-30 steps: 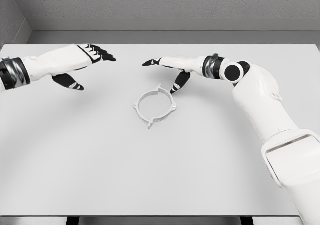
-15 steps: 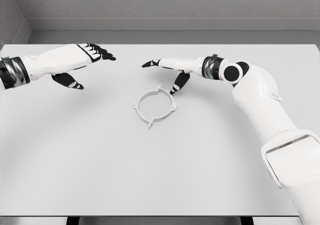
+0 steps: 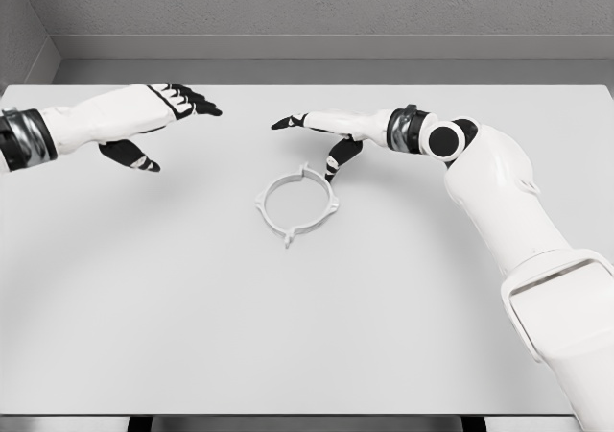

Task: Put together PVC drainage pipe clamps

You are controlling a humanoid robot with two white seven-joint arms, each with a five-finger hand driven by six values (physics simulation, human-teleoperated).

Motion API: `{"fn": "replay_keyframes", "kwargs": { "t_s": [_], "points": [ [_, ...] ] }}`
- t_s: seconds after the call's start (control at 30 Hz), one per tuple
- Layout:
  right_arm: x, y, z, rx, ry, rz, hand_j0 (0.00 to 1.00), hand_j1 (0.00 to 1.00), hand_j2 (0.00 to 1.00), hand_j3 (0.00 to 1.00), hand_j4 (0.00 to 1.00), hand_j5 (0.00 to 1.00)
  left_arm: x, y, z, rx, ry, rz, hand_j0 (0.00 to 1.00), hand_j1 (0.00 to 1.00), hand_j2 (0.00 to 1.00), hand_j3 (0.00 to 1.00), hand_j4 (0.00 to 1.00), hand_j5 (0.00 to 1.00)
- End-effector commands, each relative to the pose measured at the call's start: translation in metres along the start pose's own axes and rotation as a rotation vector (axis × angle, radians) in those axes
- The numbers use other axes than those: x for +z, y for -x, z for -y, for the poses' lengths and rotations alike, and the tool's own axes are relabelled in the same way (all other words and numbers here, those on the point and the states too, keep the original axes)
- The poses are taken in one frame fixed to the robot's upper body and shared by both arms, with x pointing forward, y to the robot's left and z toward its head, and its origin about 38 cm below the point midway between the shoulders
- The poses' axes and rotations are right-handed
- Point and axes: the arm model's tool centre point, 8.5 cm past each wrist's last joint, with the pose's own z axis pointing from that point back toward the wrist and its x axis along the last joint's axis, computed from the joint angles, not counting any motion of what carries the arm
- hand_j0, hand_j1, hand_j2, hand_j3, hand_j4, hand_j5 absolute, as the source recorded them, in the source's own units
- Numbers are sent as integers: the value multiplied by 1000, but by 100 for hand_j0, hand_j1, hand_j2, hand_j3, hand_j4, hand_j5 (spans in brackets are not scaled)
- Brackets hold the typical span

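The pale round plastic pipe clamp ring (image 3: 297, 204) lies flat on the white bench (image 3: 192, 307), reachable; the right hand (image 3: 321, 134) hovers beside it, spread and empty, as is the left hand (image 3: 158, 115).

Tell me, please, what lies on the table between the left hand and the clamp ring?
Nothing: in the head view, only bare table separates the left hand from the clamp ring.

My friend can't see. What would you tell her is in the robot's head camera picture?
A white ring-shaped pipe clamp lies flat on a white table. The right hand hovers open just behind it, and the left hand hovers open farther left.
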Motion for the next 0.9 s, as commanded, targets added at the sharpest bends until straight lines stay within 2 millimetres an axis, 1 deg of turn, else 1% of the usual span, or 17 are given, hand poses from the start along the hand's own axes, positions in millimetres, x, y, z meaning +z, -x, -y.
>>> {"fn": "replay_keyframes", "kwargs": {
  "t_s": [0.0, 0.1, 0.2, 0.87],
  "points": [
    [-2, -1, -2, 14, -14, 1, 100, 100, 100, 100, 100, 100, 0, 0, 0, 7, -3, 0, 100, 100, 100, 100, 100, 100],
    [-3, -3, -2, 15, -14, 5, 100, 100, 100, 100, 100, 100, 0, 0, -1, 6, -5, -1, 100, 100, 100, 100, 100, 100],
    [-2, -4, 2, 19, -9, 5, 100, 100, 100, 100, 100, 100, 0, 0, -1, 6, -4, -1, 100, 100, 100, 100, 100, 100],
    [-5, -6, 1, 23, -16, 9, 100, 100, 100, 100, 100, 100, 2, 4, -4, 6, -11, -10, 100, 100, 100, 100, 100, 100]
  ]
}}
